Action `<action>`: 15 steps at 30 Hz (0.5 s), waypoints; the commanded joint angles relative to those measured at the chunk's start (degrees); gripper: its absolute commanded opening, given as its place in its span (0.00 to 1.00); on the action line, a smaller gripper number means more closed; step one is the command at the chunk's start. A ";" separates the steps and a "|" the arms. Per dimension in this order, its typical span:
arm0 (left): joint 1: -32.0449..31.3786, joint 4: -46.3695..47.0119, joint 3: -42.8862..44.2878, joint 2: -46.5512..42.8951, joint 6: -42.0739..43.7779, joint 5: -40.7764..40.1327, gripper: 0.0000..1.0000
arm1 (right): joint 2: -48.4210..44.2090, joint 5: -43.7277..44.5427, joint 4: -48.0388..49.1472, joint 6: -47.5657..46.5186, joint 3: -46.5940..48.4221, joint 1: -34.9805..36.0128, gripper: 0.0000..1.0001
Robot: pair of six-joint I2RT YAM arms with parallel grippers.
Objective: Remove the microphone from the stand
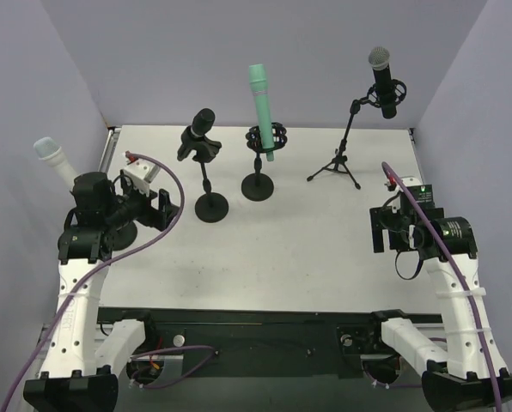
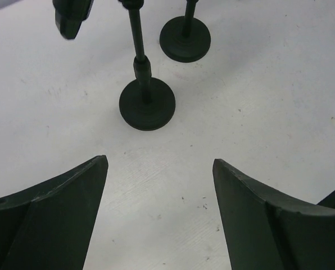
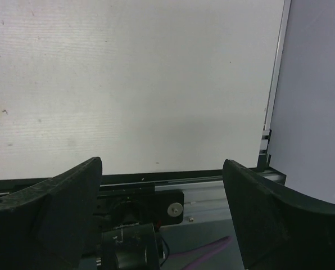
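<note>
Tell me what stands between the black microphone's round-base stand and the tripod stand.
The teal microphone, upright in its own round-base stand; the top view shows it.

The left arm (image 1: pixel 76 283) rises from its base and folds at the elbow; the left gripper (image 2: pixel 159 163) faces inward, fingers spread wide and empty. The right arm (image 1: pixel 462 300) mirrors it, the right gripper (image 3: pixel 162 163) also facing inward, fingers wide apart, empty.
</note>
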 commanded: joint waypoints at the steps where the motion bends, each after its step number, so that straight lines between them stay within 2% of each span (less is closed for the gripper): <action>1: -0.90 -2.06 8.15 3.63 14.93 7.16 0.87 | 1.51 -1.67 2.38 -0.41 2.79 0.17 0.83; 2: -3.69 -2.77 10.25 5.21 17.72 6.73 0.87 | 2.30 -2.21 2.38 -1.99 3.41 0.17 0.83; 5: -6.70 -1.20 13.17 7.68 21.17 2.52 0.87 | 4.68 -6.33 2.30 -4.46 7.27 0.17 0.83; 6: -7.84 1.94 13.52 8.47 21.18 1.72 0.87 | 5.29 -8.52 2.03 -5.51 8.94 0.26 0.83; 11: -10.92 10.14 15.37 11.63 22.41 -2.41 0.87 | 8.10 -24.93 0.54 -9.21 15.54 0.44 0.83; 13: -11.10 9.97 18.00 13.74 20.93 -2.33 0.87 | 9.68 -29.78 1.24 -9.74 19.05 2.10 0.84; 15: -11.01 9.71 20.46 15.67 17.78 -2.85 0.86 | 11.88 -30.17 4.13 -7.29 22.83 5.60 0.84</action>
